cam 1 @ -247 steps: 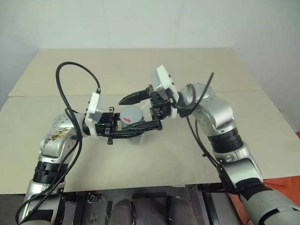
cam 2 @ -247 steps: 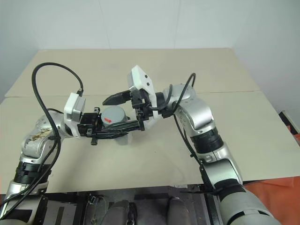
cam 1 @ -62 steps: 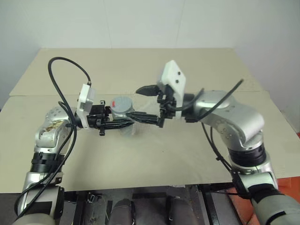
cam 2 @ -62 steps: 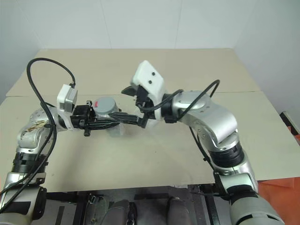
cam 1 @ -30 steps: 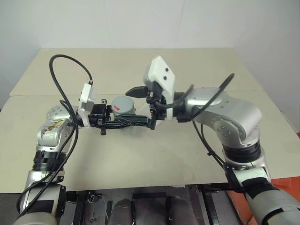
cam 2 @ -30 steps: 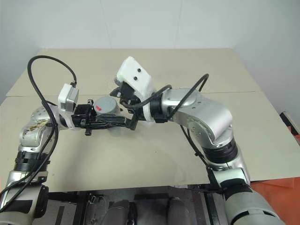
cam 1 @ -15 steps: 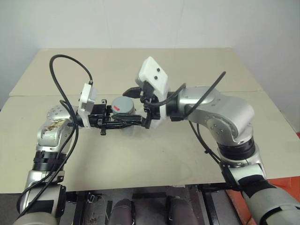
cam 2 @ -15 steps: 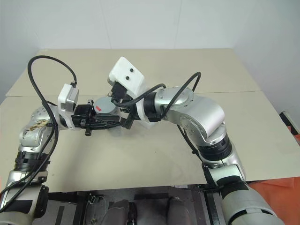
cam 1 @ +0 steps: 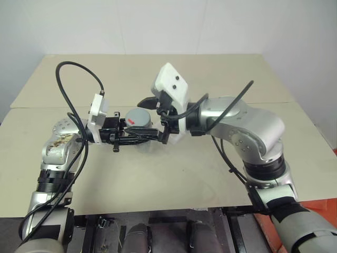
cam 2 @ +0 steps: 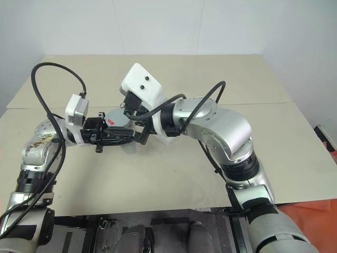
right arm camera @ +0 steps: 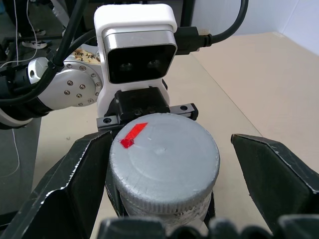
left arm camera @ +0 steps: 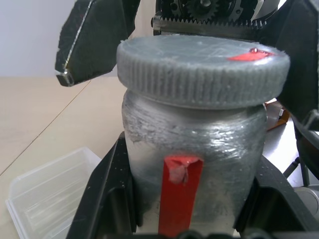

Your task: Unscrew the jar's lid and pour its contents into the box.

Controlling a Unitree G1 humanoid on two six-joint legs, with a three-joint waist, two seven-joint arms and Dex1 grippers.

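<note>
Your two head views look forward and down over both arms onto the table (cam 1: 174, 174), from well back; they share nearly the whole scene. Your left wrist view looks level along its fingers, very close on the jar (left arm camera: 192, 149) side-on. Your right wrist view looks down, close, onto the lid (right arm camera: 162, 154). Both wrist views share the lid.

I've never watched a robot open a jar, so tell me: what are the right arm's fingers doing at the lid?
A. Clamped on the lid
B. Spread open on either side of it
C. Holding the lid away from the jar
B: the right gripper has its fingers standing apart from the lid, which sits on the jar.
</note>
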